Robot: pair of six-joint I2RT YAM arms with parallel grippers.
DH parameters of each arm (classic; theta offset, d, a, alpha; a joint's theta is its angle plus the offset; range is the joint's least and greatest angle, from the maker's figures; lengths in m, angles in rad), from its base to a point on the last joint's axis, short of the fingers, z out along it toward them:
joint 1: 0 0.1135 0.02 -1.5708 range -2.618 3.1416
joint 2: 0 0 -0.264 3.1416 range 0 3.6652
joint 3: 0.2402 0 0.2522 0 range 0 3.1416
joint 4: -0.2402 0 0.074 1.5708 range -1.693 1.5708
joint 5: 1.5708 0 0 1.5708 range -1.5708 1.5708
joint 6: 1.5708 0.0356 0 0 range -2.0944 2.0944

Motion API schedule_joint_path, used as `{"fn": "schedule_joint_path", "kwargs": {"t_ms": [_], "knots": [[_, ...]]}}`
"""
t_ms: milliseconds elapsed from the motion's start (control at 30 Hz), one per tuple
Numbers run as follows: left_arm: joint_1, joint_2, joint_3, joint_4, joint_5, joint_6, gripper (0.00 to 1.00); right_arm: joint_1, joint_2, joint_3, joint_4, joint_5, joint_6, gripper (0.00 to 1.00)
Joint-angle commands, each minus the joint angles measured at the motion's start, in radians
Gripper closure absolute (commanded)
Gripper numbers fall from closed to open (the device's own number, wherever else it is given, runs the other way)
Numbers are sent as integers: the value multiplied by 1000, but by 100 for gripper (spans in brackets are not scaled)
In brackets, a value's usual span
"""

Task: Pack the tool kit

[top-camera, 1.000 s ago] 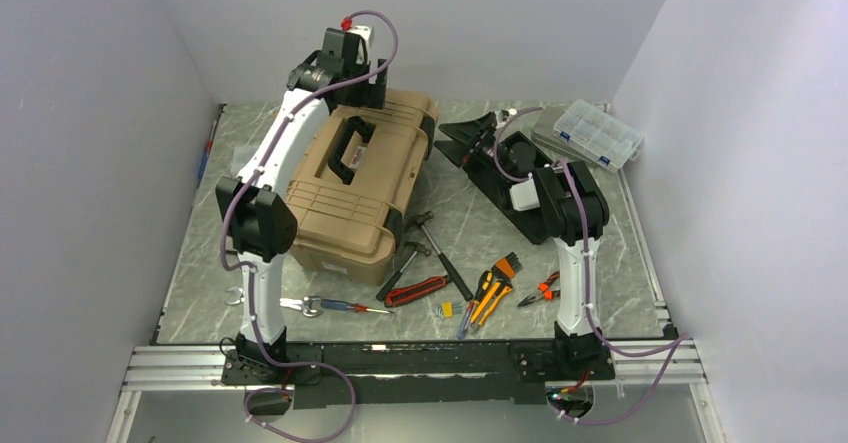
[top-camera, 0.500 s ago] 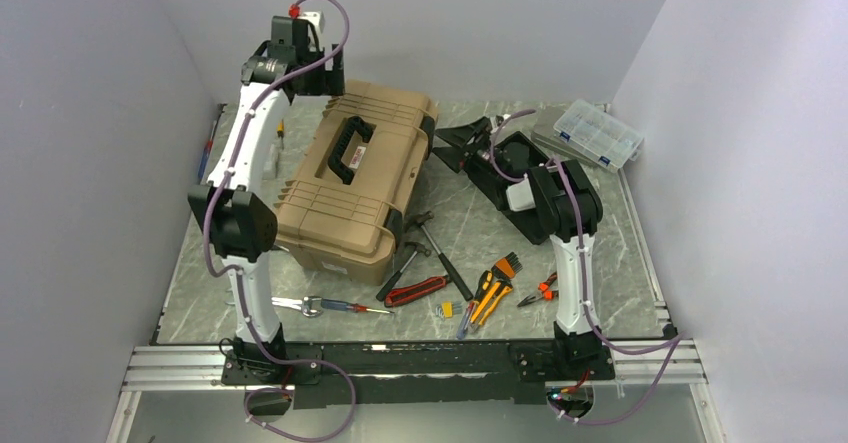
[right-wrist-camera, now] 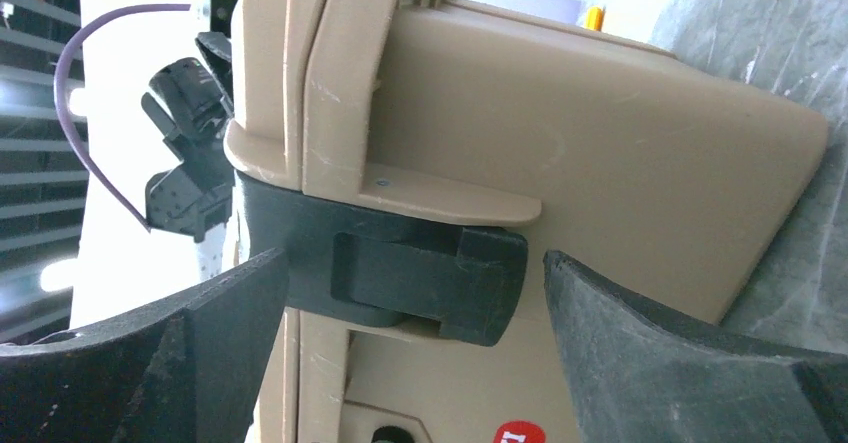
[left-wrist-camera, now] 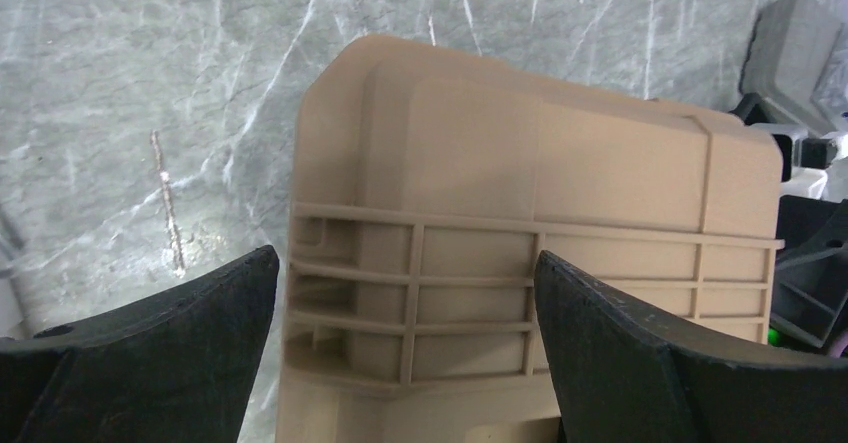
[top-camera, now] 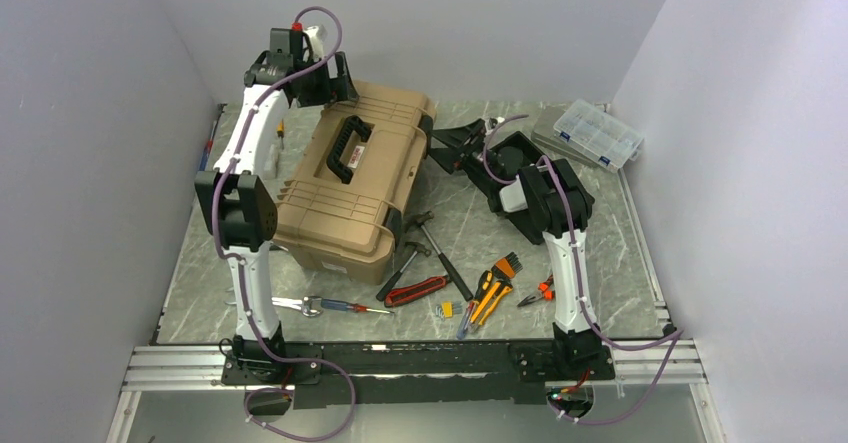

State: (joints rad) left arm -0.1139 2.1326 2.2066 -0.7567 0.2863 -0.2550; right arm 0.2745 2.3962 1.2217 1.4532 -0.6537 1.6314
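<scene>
- My left gripper (left-wrist-camera: 405,293) is spread wide and holds nothing. It hangs above one corner of the toolbox (top-camera: 340,208), with a finger to each side of the ribbed lid edge and clear air below.
- That arm has just swung. A second ago it stood over the middle of the box's far end; now it sits over the far left corner.
- My right gripper (right-wrist-camera: 410,273) is also spread wide and empty. It has crept a little closer to the box's right side, and its fingers now frame the black latch (right-wrist-camera: 430,288) without touching it, as far as I can tell.
- The toolbox lies on the left half of the table (top-camera: 620,263), lid down, handle on top. It looks a touch more turned than before, though I cannot be sure.
- Nothing is packed. The black tray (top-camera: 505,153) lies on the table to the right of the box, under my right arm. The hammer (top-camera: 440,248), screwdriver (top-camera: 345,306), pliers (top-camera: 545,288) and the other tools are spread along the near side.
- I judge the shift as setting up to open the box: left steadying the corner, right working the latch. The lid must come up before anything goes in, so the job has barely begun.
</scene>
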Motion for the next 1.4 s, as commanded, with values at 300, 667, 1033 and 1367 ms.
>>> {"fn": "schedule_joint_path", "kwargs": {"t_ms": [300,667,1033,1367], "knots": [[2,55,-100,5,29,-15,1,51,-28,64,132,-12,48,18],[3,42,-176,21,-32,6,1,50,-87,49,83,-27,18,46],[-11,58,-173,4,-64,12,1,48,-149,7,65,-26,-2,61],[-34,66,-149,-27,-134,38,1,48,-282,-28,-319,-3,-205,71]]}}
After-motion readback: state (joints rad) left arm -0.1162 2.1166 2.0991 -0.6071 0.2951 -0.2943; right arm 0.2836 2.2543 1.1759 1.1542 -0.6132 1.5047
